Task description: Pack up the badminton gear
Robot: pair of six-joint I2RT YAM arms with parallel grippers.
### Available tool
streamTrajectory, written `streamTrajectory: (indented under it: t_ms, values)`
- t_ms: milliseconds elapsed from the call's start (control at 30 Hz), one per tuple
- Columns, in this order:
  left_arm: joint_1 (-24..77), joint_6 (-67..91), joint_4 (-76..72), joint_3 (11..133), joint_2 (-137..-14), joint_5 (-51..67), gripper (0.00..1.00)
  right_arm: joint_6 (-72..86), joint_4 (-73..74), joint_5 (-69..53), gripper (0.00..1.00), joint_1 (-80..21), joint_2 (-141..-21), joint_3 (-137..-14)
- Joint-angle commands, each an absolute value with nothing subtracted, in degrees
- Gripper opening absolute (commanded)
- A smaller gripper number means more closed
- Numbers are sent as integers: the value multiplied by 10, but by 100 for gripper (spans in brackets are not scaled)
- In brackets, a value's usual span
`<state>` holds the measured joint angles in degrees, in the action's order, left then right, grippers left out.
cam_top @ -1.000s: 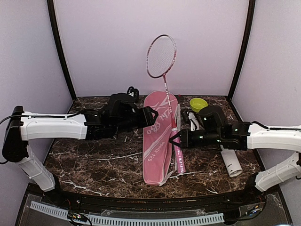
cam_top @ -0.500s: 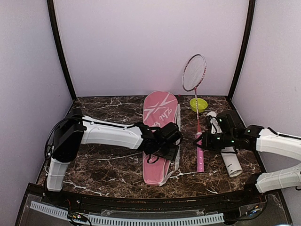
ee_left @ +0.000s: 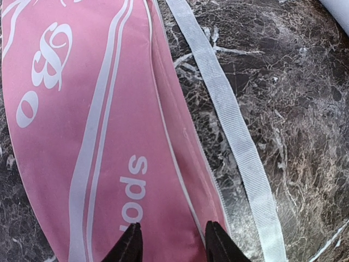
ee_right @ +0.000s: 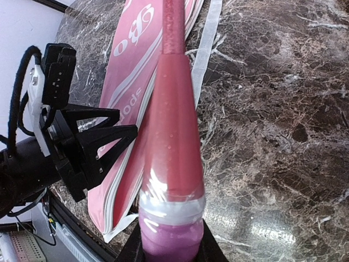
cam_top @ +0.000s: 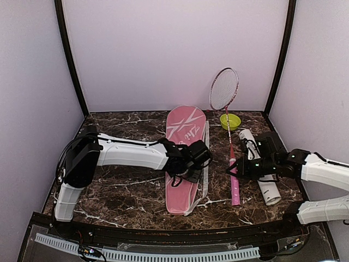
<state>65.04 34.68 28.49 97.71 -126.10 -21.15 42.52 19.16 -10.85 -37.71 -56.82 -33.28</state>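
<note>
Over the marbled counter point(cam_top: 109, 185), the spread left pincer point(ee_left: 173, 245) is straddling the edge of the racket cover point(ee_left: 82, 136) and should pinch just its top layer; the right pincer point(ee_right: 172, 248) is clamping the racket point(ee_right: 172, 136).

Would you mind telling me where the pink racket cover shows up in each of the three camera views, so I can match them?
Top external: the pink racket cover lies lengthwise in the middle of the picture.
Left wrist: the cover fills the left half.
Right wrist: the cover runs along the upper left, behind the gripped racket.
Shared landmark: the white strap along the cover's right edge, visible in all three.
</note>
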Motion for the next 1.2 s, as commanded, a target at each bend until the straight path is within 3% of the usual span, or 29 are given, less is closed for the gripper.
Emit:
streamTrajectory:
  t_ms: [0, 167, 267, 533, 700, 1167]
  values:
    - [649, 342, 304, 989, -1265, -227, 42, 420, 177, -119, 0, -375, -549, -331]
    - [646, 342, 288, 987, -1273, -213, 49, 416, 196, -123, 0, -375, -540, -332]
    - [640, 345, 284, 985, -1283, -204, 48, 416, 203, -128, 0, -375, -536, -331]
    - [637, 360, 307, 1004, -1273, -251, 0, 417, 285, -172, 0, -375, -493, -333]
    - [622, 379, 294, 966, -1217, -278, 0, 429, 349, -224, 0, -375, -447, -323]
    - [497, 414, 86, 738, -1023, -183, 0, 455, 458, -348, 0, -375, -385, -328]
